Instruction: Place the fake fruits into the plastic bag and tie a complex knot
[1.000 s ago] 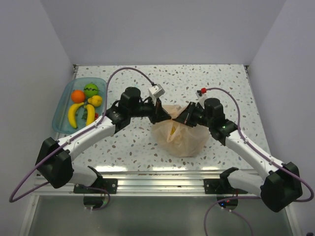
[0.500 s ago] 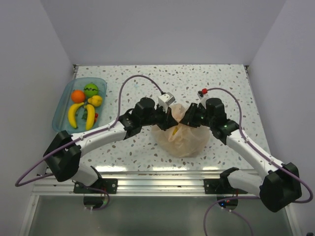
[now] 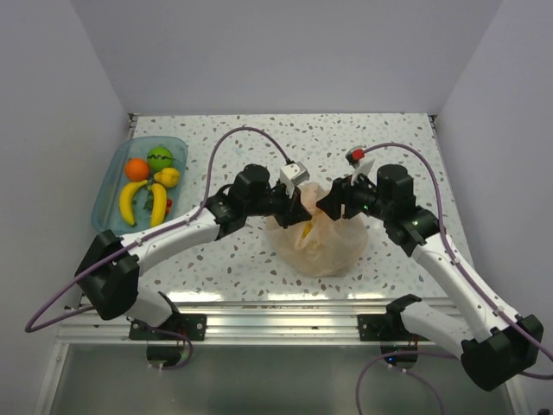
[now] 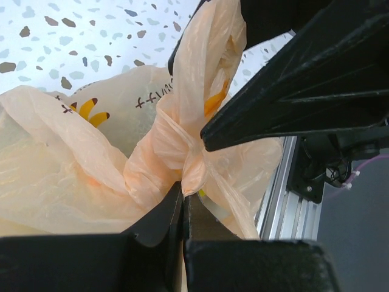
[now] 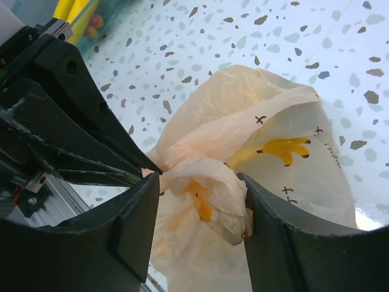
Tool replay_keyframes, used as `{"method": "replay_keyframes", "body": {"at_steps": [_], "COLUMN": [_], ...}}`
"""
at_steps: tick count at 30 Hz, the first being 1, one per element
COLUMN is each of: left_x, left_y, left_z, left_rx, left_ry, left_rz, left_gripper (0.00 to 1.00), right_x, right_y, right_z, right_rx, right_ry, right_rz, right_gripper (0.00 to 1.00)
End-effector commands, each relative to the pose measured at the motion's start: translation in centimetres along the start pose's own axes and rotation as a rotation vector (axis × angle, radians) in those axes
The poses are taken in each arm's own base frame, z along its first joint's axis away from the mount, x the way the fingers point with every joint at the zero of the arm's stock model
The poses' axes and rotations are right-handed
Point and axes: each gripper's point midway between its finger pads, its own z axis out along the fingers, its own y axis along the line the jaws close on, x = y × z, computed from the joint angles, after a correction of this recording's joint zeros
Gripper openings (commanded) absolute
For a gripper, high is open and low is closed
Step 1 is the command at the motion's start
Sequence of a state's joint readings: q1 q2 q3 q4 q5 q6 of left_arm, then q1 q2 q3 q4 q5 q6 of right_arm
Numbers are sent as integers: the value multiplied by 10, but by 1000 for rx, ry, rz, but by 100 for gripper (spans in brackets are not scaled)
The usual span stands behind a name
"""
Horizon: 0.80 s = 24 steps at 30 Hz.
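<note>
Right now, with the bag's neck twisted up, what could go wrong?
Only the left pincer pinches the plastic bag, at the knot; the right pincer stands open around a tail, so a pull may drag the bag or loosen the knot. Several fake fruits lie in the blue tray, outside a bag being closed.

Thin translucent peach-orange plastic bag (image 3: 318,246) in the middle, and up close its print (image 5: 282,148) pops: deep yellow-orange banana shapes with tiny dark crosses and lettering. The peach goes denser at the twisted knot (image 4: 173,143). Matte black left gripper (image 4: 182,193), matte black right gripper (image 5: 200,198). Underneath, a white terrazzo table (image 3: 389,143) peppered with grey and brown flecks. Over in the clear pale-blue plastic tray (image 3: 108,207): a bright round plastic orange (image 3: 136,169), a glossy green round melon (image 3: 159,157) with a dark zigzag band, two yellow plastic bananas (image 3: 130,201), a small yellow piece (image 3: 168,177). Both arms (image 3: 173,235) white with black joints, trailing purple cables (image 3: 251,131).
</note>
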<state>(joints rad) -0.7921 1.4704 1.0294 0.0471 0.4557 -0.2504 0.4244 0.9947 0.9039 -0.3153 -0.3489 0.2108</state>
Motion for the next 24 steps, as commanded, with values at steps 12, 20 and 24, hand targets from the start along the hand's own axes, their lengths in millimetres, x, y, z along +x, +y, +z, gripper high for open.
{"method": "replay_keyframes", "body": {"at_steps": [12,20,24], "left_x": [-23,5,2], "left_y": [-28,-27,-32], "left_z": [-33,-44,-31], "left_rx": [80,71,88], "left_ry": [-30,81,81], "left_rz": [89,105,90], "left_gripper": [0,0,0], "right_x": [-43,-75,-68], "right_y": [-2,15,20], "right_z": [-2,-21,-17], "right_rx": [-1,-34,-76], "right_ry": [-101,-192,-180], "right_rz": [-161,-159,-112], "right_gripper": [0,0,0]}}
